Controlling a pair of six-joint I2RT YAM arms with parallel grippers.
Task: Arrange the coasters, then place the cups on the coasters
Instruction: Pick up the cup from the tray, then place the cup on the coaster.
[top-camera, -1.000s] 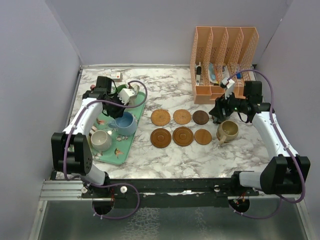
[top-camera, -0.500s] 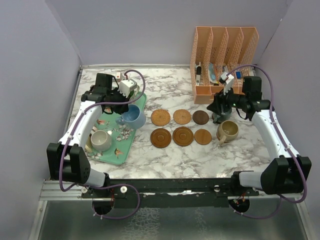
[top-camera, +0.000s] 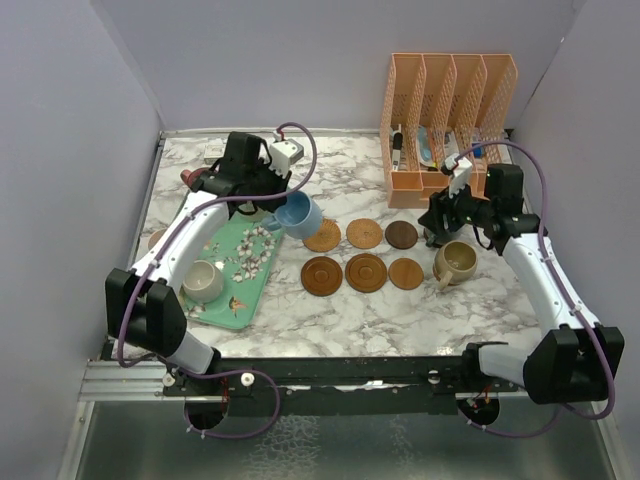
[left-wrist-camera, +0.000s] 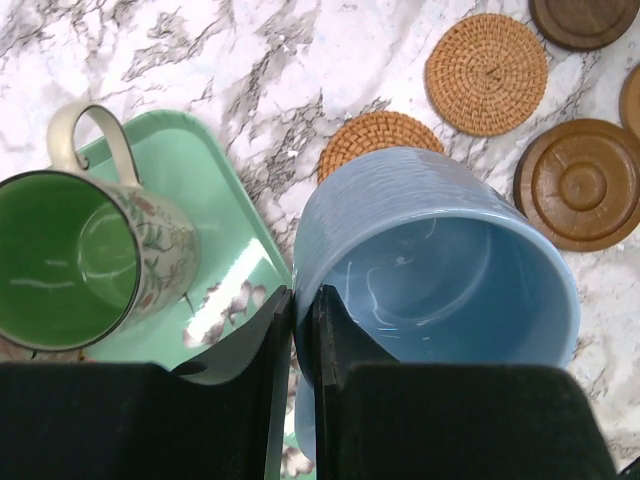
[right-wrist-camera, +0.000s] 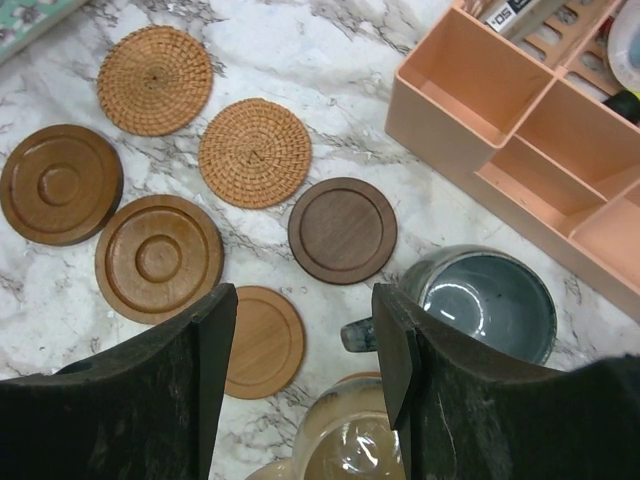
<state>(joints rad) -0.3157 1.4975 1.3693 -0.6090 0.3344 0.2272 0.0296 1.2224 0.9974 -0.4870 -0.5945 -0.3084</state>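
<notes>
Left gripper (left-wrist-camera: 303, 300) pinches the tilted blue mug (left-wrist-camera: 440, 260) by its wall beside the tray (left-wrist-camera: 200, 160); right gripper (right-wrist-camera: 305, 295) hangs half open, empty, near 6 coasters (right-wrist-camera: 342, 230).

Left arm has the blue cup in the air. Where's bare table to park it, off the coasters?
Bare marble runs along the near edge in front of the coasters, and a second patch lies behind them, left of the organizer. Crowded: right of the coasters, where the tan mug, grey-teal mug and right gripper cluster.

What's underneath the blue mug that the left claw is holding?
Below the blue mug, a woven coaster partly shows on the marble table; the mug covers its rest.
</notes>
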